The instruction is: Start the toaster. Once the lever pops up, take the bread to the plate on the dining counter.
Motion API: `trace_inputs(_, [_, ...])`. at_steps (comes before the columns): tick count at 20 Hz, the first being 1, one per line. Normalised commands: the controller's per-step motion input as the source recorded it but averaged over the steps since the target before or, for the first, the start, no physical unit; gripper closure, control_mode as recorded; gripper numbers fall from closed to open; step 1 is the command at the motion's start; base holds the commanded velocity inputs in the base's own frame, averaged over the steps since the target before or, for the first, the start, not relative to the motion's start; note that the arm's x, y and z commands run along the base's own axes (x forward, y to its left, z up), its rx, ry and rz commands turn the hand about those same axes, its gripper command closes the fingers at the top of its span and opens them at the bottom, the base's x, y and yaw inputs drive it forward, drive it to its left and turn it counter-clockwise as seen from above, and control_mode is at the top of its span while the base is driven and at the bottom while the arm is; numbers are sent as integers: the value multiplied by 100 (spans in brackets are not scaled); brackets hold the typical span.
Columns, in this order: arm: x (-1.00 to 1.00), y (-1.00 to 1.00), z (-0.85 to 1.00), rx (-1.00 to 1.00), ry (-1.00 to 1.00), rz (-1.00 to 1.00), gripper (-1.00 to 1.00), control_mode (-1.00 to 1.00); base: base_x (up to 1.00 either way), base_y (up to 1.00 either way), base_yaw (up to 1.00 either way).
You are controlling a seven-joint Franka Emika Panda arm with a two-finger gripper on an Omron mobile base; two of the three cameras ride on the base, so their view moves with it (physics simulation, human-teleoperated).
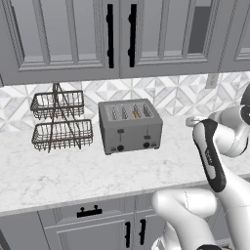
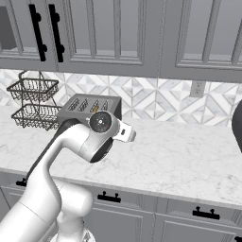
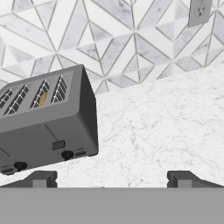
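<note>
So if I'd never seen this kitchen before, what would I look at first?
Probably the shiny grey toaster in the middle of the marble counter, with a bit of tan bread peeking out of one slot. Next, the big white robot arm, bent in front of the counter, its gripper open. Left of the toaster stands a black two-tier wire basket.

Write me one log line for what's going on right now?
stage: waiting for toaster | bread: in slot | levers: right one pressed | tool: open, empty, short of toaster
</note>
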Motion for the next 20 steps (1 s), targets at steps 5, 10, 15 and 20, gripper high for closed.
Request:
trace_inputs(5, [0, 0, 0, 0, 0, 0, -100, -100, 0, 0, 0])
trace_inputs(10, [0, 0, 0, 0, 0, 0, -100, -100, 0, 0, 0])
trace_inputs(15, [0, 0, 0, 0, 0, 0, -100, -100, 0, 0, 0])
trace_inputs(20, [0, 0, 0, 0, 0, 0, -100, -100, 0, 0, 0])
